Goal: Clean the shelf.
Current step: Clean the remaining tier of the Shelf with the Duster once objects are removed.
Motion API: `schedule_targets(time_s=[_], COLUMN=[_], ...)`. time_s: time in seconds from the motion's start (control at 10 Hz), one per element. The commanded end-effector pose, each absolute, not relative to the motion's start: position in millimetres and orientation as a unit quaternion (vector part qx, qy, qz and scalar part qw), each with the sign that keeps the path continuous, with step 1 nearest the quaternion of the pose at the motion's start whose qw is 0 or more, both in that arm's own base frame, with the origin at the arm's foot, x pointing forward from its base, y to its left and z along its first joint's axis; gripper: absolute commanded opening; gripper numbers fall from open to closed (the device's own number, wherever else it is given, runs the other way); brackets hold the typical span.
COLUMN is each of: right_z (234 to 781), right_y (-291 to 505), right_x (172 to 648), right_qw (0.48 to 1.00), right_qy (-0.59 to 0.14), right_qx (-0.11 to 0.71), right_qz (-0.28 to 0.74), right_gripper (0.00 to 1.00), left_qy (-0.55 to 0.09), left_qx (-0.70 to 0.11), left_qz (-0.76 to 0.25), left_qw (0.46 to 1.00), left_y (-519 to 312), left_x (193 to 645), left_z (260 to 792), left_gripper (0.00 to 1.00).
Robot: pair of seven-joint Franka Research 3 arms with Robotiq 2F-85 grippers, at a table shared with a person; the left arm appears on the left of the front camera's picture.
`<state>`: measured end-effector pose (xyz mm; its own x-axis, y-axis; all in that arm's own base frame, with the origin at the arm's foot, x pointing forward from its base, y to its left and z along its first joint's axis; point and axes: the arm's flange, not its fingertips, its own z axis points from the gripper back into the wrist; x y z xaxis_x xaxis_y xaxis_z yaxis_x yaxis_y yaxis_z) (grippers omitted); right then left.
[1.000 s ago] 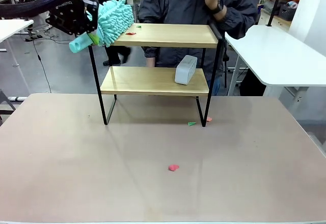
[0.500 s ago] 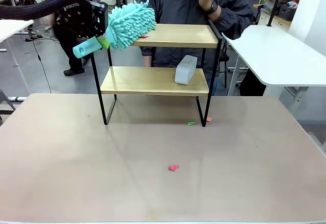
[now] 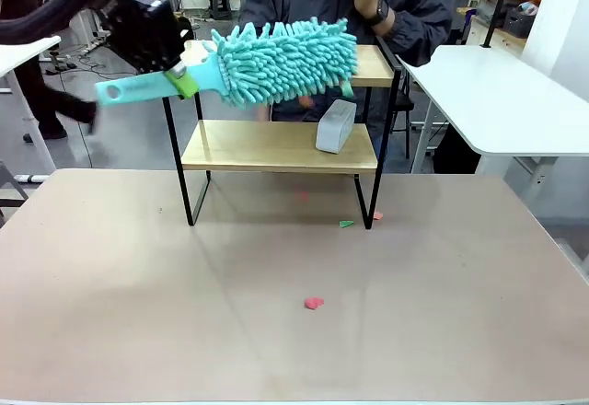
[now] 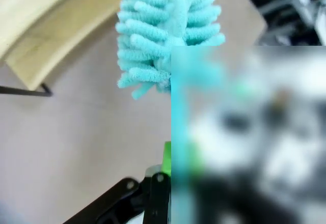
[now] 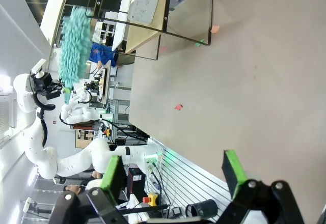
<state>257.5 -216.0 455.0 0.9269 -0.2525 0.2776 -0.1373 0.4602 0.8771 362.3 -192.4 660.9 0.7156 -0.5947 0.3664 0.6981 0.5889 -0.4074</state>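
**Table** (image 3: 138, 313): brown top, lying below and ahead of both grippers.

**The shelf** (image 3: 267, 147): two wooden boards in a thin black frame. It stands on the far part of the table, just beside the left gripper (image 3: 173, 66), with its top board at about that gripper's height. In the right wrist view it stands well ahead of the right gripper (image 5: 172, 172).

**Person** (image 3: 350, 9): behind the shelf, beyond the left gripper.

**Duster** (image 3: 285, 60): its teal shaggy head reaches out from the left gripper across the front of the top board. Whether it touches the board cannot be told. Its handle (image 3: 115, 92) juts out from the gripper's other side.

**Left gripper**: fingers clamped on the duster just behind its head.

**Right gripper**: green-padded fingers spread wide apart, with nothing between them.

**Grey block** (image 3: 336, 126): on the lower board, below the duster's far tip.

**Scraps**: a red one (image 3: 314, 303) lies on the open table. A green one (image 3: 346, 224) and a pink one (image 3: 377, 214) lie by the shelf's right front leg.
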Motion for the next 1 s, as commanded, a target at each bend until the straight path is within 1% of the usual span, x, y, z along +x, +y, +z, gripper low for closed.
schedule_targets(time_s=[0.0,0.2,0.3,0.5,0.6,0.7,0.8,0.9], right_z=[455.7,455.7,455.7,455.7,455.7,455.7,455.7,455.7], right_y=[-215.3,-215.3,-215.3,-215.3,-215.3,-215.3,-215.3,-215.3], right_x=[259.6,259.6,259.6,259.6,259.6,259.6,259.6,259.6], right_qw=[0.826,0.826,0.826,0.826,0.826,0.826,0.826,0.826], right_qy=[-0.202,-0.202,-0.202,-0.202,-0.202,-0.202,-0.202,-0.202], right_qx=[0.525,0.525,0.525,0.525,0.525,0.525,0.525,0.525], right_qz=[-0.026,-0.026,-0.026,-0.026,-0.026,-0.026,-0.026,-0.026], right_gripper=[1.0,1.0,1.0,1.0,1.0,1.0,1.0,1.0], left_qy=[-0.041,-0.008,-0.021,-0.02,-0.015,-0.031,-0.048,-0.098], left_qx=[-0.292,-0.338,-0.331,-0.33,-0.343,-0.349,-0.384,-0.425], left_qz=[-0.461,-0.495,-0.483,-0.481,-0.481,-0.46,-0.412,-0.35], left_qw=[0.837,0.8,0.811,0.812,0.807,0.816,0.825,0.829], left_y=[-172.5,-161.8,-159.9,-159.3,-157.5,-148.5,-117.8,-56.2], left_x=[365.8,366.6,368.1,368.4,368.8,370.0,366.6,352.5], left_z=[668.1,673.8,675.1,675.2,677.1,683.4,699.5,721.0], left_gripper=[0.12,0.12,0.12,0.12,0.12,0.12,0.12,0.12])
